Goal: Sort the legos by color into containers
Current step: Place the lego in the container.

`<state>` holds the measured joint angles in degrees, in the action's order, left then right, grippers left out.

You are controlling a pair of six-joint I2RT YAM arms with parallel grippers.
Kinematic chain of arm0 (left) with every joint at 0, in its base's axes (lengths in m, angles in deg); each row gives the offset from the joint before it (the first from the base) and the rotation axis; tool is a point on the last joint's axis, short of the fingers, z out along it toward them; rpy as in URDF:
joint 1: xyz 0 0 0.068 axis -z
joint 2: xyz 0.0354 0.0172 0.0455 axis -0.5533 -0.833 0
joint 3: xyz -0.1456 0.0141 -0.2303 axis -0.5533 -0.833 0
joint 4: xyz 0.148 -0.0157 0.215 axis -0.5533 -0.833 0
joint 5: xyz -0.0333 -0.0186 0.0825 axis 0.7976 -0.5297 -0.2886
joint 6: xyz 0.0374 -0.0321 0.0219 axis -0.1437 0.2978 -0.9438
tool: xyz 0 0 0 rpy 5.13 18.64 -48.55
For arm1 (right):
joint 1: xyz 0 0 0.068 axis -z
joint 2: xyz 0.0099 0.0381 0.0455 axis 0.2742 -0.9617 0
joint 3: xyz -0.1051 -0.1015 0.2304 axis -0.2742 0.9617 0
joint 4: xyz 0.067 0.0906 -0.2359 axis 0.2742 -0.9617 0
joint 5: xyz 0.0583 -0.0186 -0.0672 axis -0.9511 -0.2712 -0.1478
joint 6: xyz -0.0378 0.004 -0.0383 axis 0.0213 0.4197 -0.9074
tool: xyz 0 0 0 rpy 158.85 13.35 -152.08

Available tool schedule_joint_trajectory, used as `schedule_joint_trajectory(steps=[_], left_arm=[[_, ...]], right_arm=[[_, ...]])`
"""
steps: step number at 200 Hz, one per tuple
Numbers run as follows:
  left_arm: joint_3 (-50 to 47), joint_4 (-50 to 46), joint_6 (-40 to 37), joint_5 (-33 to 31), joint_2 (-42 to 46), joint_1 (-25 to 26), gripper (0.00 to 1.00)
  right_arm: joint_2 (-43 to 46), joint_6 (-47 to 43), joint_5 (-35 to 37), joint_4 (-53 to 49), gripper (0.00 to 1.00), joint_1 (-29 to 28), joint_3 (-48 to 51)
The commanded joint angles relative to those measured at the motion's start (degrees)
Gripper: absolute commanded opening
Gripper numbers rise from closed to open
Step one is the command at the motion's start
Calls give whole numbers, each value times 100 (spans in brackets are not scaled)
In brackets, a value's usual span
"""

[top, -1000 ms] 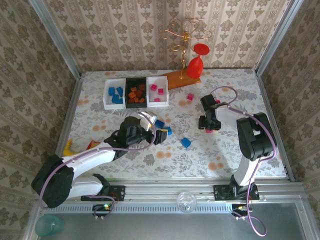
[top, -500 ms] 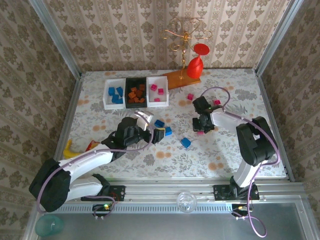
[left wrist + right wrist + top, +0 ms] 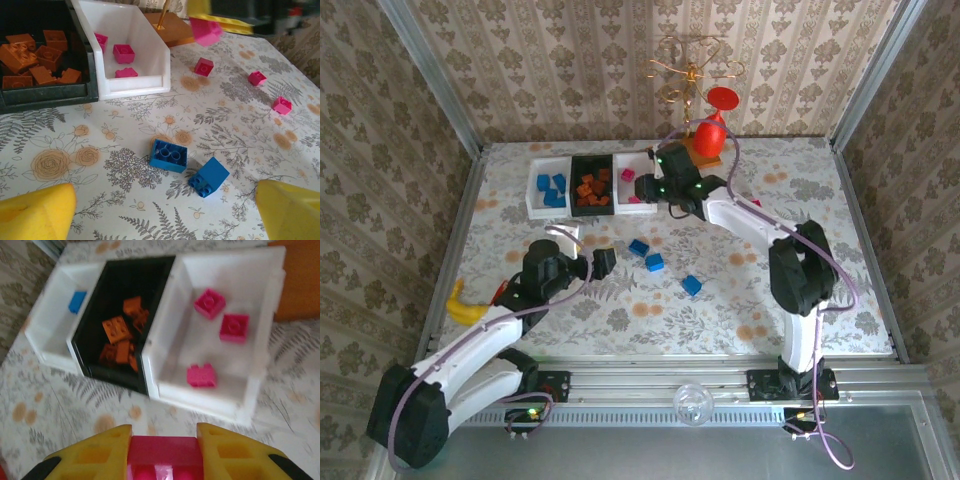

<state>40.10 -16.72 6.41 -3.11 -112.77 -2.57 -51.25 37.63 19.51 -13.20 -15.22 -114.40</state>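
Right gripper (image 3: 163, 447), jaws clenching magenta lego (image 3: 162, 467), hovering just short of white bin (image 3: 220, 402) holding three magenta legos (image 3: 210, 302). Best move: carrying brick over bin interior, lowering, then releasing. Left gripper (image 3: 162, 212), jaws released, hanging above two blue legos (image 3: 168, 155) on worktop (image 3: 125, 130).

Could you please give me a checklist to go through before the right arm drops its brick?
1. Grip: the pink brick is clamped in the right gripper: ok.
2. Position above the white bin: not ok; the bin lies ahead of the gripper.
3. Colour match: ok; that bin holds three pink bricks, and the orange bricks lie in the black bin.
4. Room to drop: ok; much of the bin's floor is bare.
5. The left gripper out of the way: ok; it is open near the blue bricks, apart from the bins.
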Motion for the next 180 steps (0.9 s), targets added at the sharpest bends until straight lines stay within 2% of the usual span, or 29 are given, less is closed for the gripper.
schedule_joint_trajectory(steps=[1,54,110,180], left_arm=[[-119,-291,124,-52,225,-44,94],[-57,-348,177,121,154,-53,94],[-1,-465,156,225,228,-43,93],[3,-426,152,240,217,-44,93]], right_arm=[[-551,257,-77,284,27,26,-499],[-1797,250,184,362,26,37,-2030],[-3072,166,243,-395,27,133,-3840],[-3440,122,480,-713,30,299,-4308]])
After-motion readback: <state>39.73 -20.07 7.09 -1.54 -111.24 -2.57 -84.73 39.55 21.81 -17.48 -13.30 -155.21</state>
